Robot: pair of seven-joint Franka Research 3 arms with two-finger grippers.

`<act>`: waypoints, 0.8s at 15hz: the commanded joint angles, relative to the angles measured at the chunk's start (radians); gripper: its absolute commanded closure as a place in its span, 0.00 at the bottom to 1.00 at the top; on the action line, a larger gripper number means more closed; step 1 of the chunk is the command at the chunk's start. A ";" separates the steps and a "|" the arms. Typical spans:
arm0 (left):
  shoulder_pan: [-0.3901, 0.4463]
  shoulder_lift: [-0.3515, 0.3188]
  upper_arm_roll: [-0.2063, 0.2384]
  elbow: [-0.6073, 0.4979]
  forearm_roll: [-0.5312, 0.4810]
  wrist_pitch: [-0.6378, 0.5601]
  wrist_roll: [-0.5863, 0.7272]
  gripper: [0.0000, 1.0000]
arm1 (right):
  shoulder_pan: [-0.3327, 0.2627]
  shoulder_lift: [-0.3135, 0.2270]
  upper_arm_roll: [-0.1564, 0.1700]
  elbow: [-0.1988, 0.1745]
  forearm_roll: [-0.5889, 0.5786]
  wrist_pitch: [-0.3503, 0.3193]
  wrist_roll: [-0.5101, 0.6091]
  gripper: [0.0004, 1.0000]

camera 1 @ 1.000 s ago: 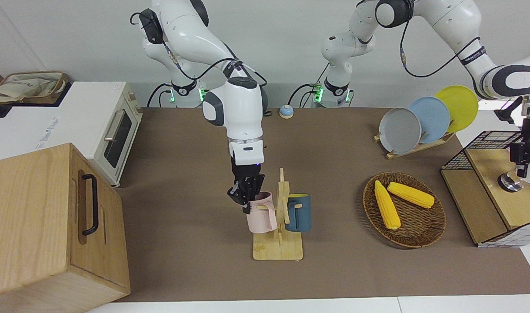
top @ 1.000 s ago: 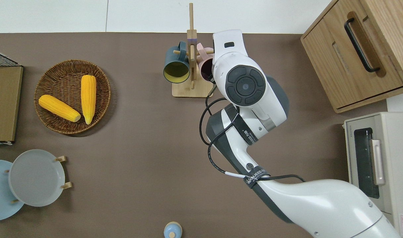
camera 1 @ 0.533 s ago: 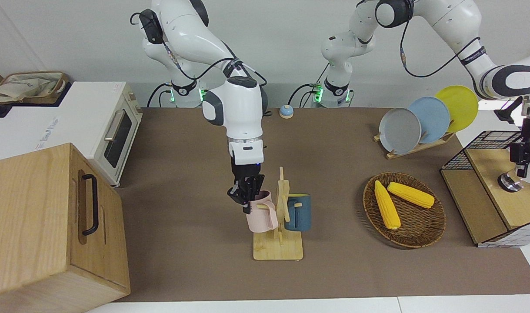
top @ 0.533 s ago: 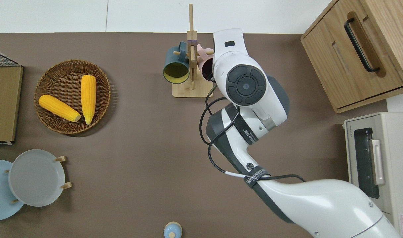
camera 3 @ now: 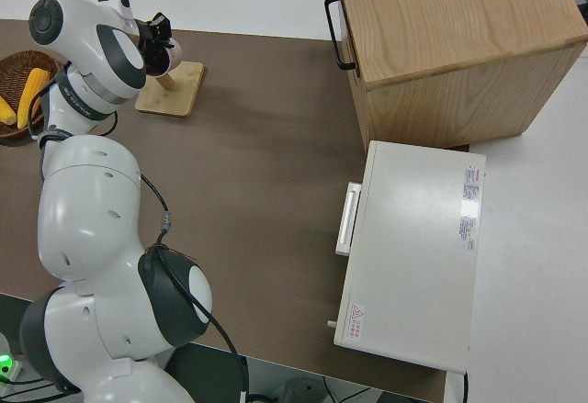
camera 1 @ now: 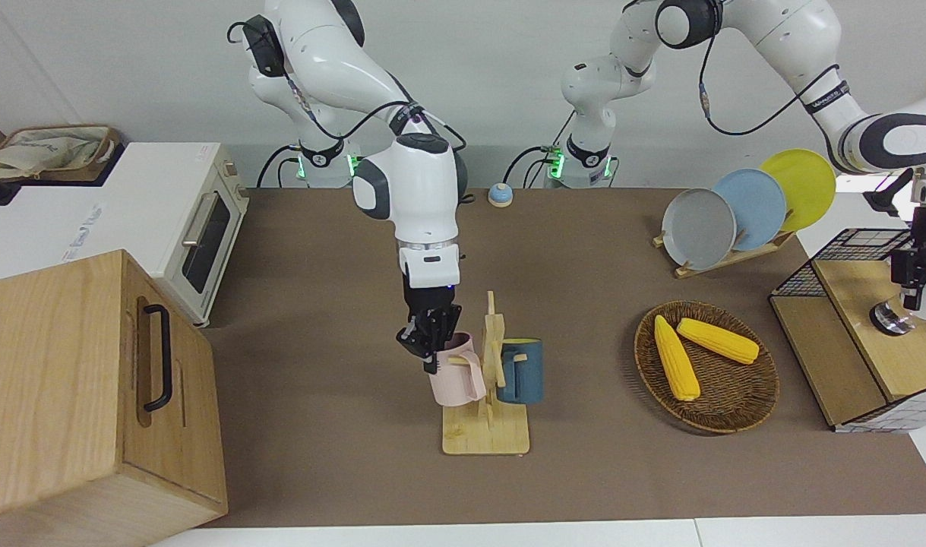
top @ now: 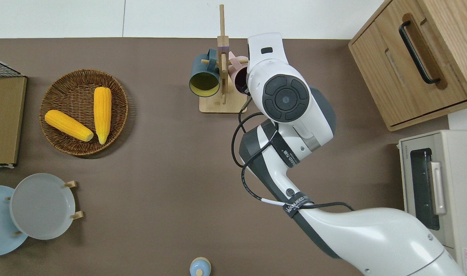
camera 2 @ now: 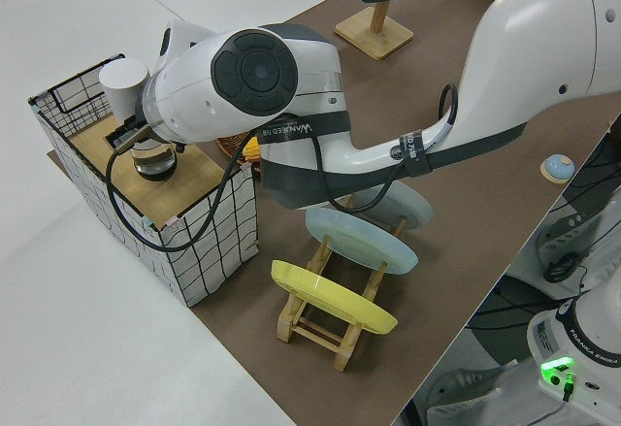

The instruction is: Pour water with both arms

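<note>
Pink mug point(camera 1: 456, 376): hangs by its handle on the wooden mug rack point(camera 1: 485, 437), on the side toward the right arm's end, beside the blue mug point(camera 1: 522, 372).
Right gripper point(camera 1: 431, 346): clamped on the pink mug's rim, pointing down at a slant over it.
Just changed: gripper and pink mug have hardly moved over the last second. In the overhead view the wrist has hardly moved either. The rack and blue mug have not moved.
Meaning: no lift-off from the peg is under way. The handle does not look clear of the peg yet, so this is an early step, with no pouring yet.
Left gripper point(camera 1: 914, 285): over a small metal-based vessel point(camera 1: 890, 319) on the wire-sided shelf point(camera 1: 858, 251) at the left arm's end. Unchanged, and whether it grips anything I cannot tell.
Risk: the handle could snag on the peg and tip the rack.
</note>
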 commanded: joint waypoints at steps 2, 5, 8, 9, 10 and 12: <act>-0.004 -0.011 0.003 0.021 -0.006 0.007 -0.025 1.00 | -0.007 0.009 0.004 0.004 0.002 -0.001 0.004 0.92; -0.007 -0.017 0.005 0.025 -0.006 0.005 -0.026 1.00 | -0.007 0.006 0.004 0.003 0.002 -0.001 0.006 0.92; -0.005 -0.018 0.006 0.025 -0.005 0.004 -0.028 1.00 | -0.010 -0.002 0.004 0.000 0.008 -0.004 0.004 0.93; -0.005 -0.018 0.006 0.025 -0.005 0.002 -0.028 1.00 | -0.010 -0.005 0.004 -0.003 0.016 -0.006 0.003 0.94; -0.005 -0.021 0.006 0.026 -0.006 -0.004 -0.029 1.00 | -0.010 -0.007 0.004 -0.005 0.019 -0.006 0.001 0.94; -0.004 -0.024 0.010 0.035 -0.003 -0.016 -0.054 1.00 | -0.010 -0.008 0.003 -0.005 0.020 -0.009 0.000 0.95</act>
